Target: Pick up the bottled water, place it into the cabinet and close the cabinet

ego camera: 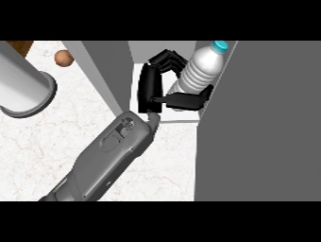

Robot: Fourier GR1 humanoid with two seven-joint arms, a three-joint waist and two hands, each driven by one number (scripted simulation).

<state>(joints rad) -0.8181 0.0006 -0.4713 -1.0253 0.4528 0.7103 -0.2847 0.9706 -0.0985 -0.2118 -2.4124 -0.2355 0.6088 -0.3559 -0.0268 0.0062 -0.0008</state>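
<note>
In your head view, the one visible hand (151,85) has its fingers and thumb curled round the bottled water (199,71), holding it upright inside the open cabinet (274,123), near an egg (64,57) on the counter (38,151).

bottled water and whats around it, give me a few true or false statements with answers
1. The bottled water has a blue cap. True.
2. The bottle lies flat on the marble counter. False: it stands upright at the open cabinet, between the cabinet's grey walls.
3. The hand has its fingers and thumb curled round the bottle. True.
4. A green apple sits at the upper left. False: the small thing there is a brown egg.
5. A large grey cylinder shows at the left of the view. True.
6. Two forearms reach into the view. False: only one grey forearm shows, coming up from the lower edge.
</note>
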